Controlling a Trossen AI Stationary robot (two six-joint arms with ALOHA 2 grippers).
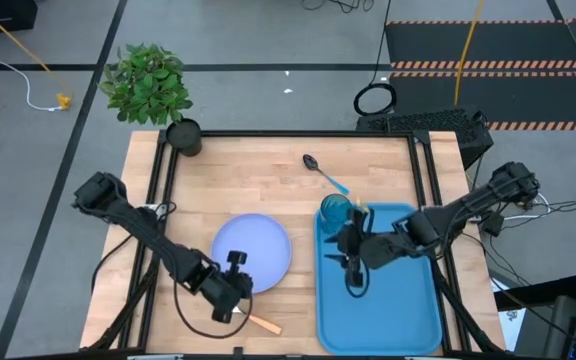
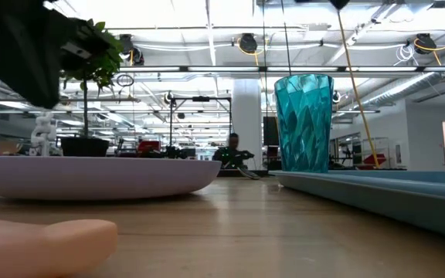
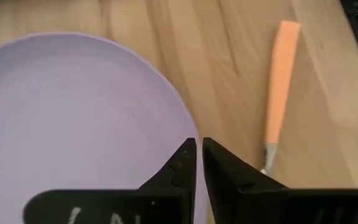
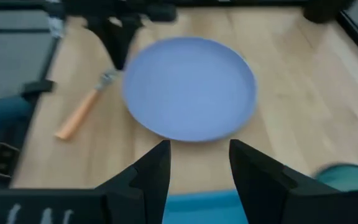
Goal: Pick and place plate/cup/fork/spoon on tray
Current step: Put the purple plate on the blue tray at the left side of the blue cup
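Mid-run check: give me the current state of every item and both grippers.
cup: upright on the tray's far corner
tray: holds only the cup
plate: on table
fork: on table
spoon: on table
left gripper: shut, empty, at plate's rim
right gripper: open, empty, over tray

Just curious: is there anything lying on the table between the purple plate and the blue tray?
No. From above, only bare wood separates the plate from the tray.

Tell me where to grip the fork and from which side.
Grip the fork across its orange handle, coming straight down from above. It lies flat on the table beside the plate, and the handle is the widest bare part. The left end effector is nearest.
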